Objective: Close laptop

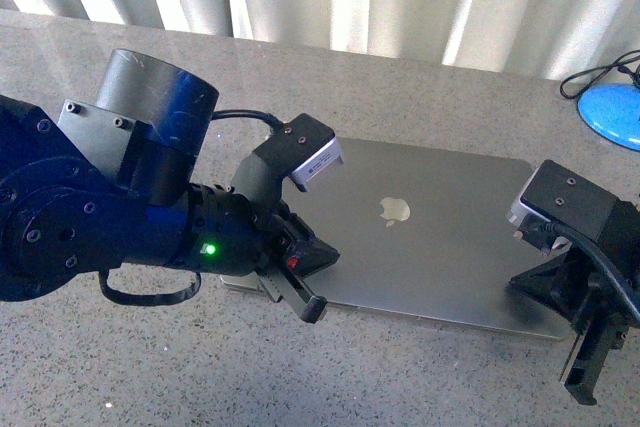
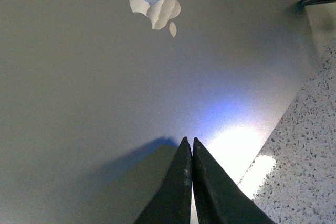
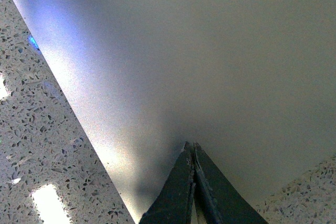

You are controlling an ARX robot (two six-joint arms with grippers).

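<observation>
Item: laptop (image 1: 440, 247), lying lid-up and flat on the worktop (image 1: 120, 367) (logo uppermost), which we judge closed, task done; left claw (image 2: 190, 148) and right claw (image 3: 190, 150), both pinched together and empty, over the laptop's near corners, only withdrawal left.

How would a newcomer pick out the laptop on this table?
On the speckled stone table, look between the left gripper and right gripper. The laptop lies shut, a flat grey slab with a pale apple logo, unlike the round blue object at the far right.
</observation>
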